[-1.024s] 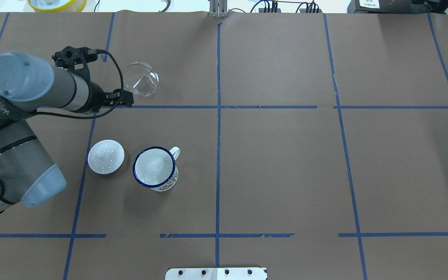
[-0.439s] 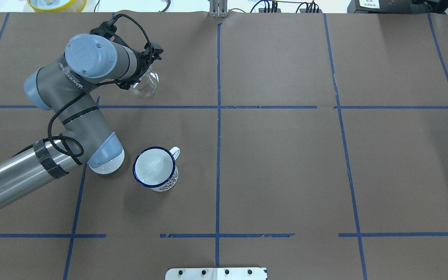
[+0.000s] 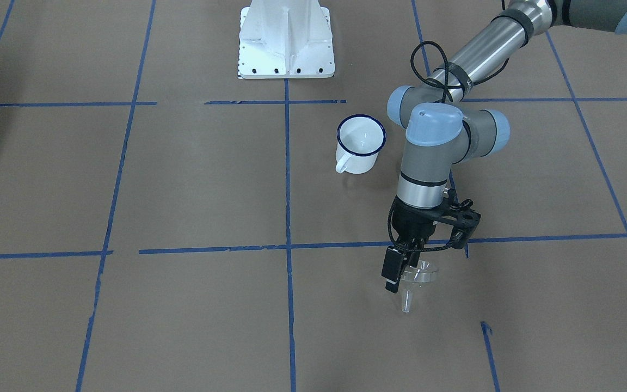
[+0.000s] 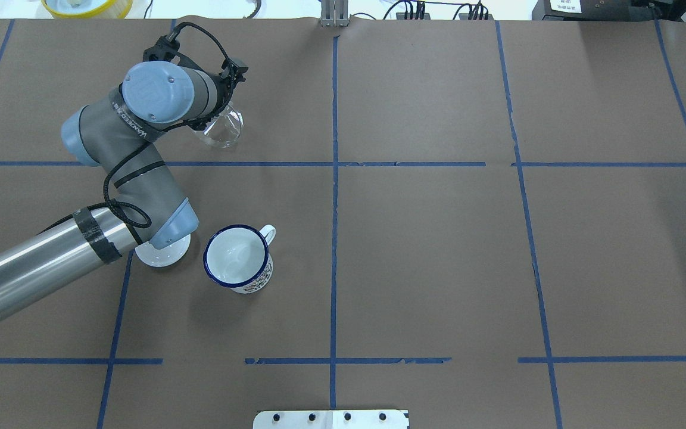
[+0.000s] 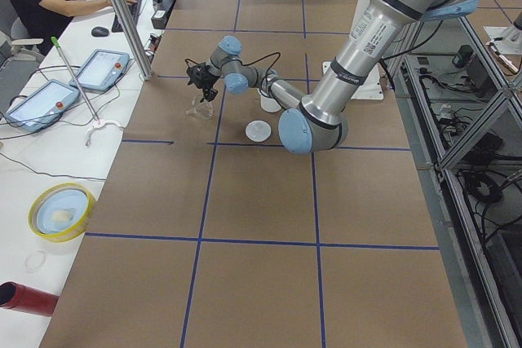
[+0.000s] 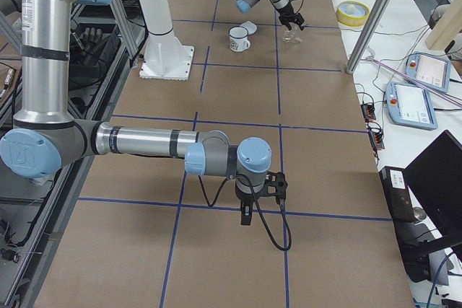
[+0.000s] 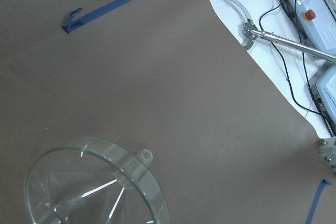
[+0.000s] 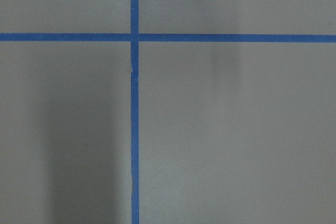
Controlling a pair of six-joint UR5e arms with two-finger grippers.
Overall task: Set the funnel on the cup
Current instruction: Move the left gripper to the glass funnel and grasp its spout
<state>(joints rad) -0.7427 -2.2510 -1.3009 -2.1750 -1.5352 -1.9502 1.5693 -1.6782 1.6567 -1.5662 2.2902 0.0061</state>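
On the table (image 4: 426,256), in its far left part as seen from over the robot's shoulders, the funnel (image 4: 224,129) lay tilted, stem pointing away from the robot, well apart from the cup (image 4: 237,256); the cup stood upright nearer the robot, mouth up, handle toward the far right; a white lid (image 4: 162,257) sat just beside the cup, partly hidden under the left arm (image 4: 39,271); the left end effector (image 3: 399,275) hung pointing down right at the funnel's cone, one black finger (image 3: 391,268) just beside the rim and the other hidden, so how far it was open, or whether it had hold of the funnel, could not be told; the right end effector (image 6: 245,218) hung low over bare table by a crossing of blue tape (image 8: 134,129), far from both things, and its opening could not be told either.
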